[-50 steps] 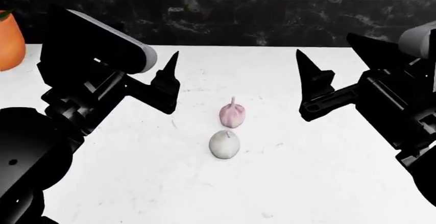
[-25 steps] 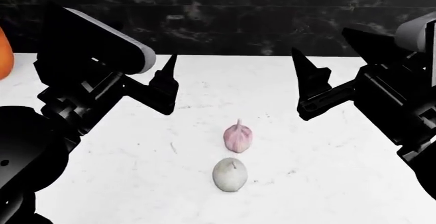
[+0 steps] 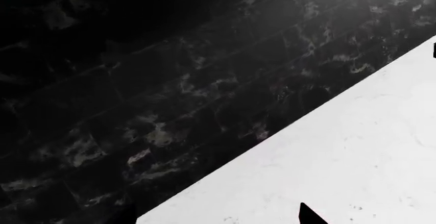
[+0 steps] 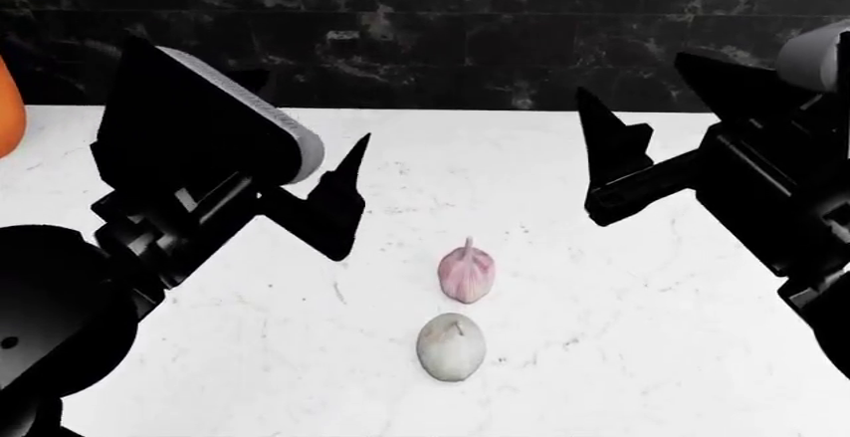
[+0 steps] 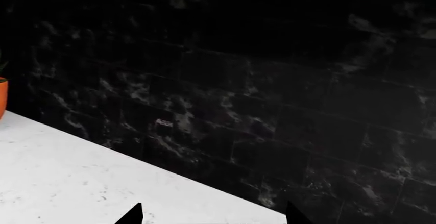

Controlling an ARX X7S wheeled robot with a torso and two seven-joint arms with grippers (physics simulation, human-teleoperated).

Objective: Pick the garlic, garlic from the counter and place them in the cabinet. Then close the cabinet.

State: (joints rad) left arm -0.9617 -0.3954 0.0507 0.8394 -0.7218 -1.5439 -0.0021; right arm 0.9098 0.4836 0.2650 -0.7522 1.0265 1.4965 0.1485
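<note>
The left black pointed tool (image 4: 348, 173) is hovering over the white grey-veined stone counter (image 4: 638, 337) left of the bulbs, the right black tool (image 4: 600, 130) right of them; each is showing only one fingertip from the head, so I cannot tell the left's spread, while the right wrist view is showing two tips apart. The pinkish-purple striped garlic bulb (image 4: 467, 271) is lying just beyond the plain white garlic bulb (image 4: 451, 346), both stems pointing toward the black marbled wall tiles (image 4: 439, 29), and an orange pot (image 4: 7, 109) is being cut off at the edge.

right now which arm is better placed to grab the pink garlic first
Left, marginally: the left gripper sits closer to the pink garlic than the right gripper does. Both hold nothing.
</note>
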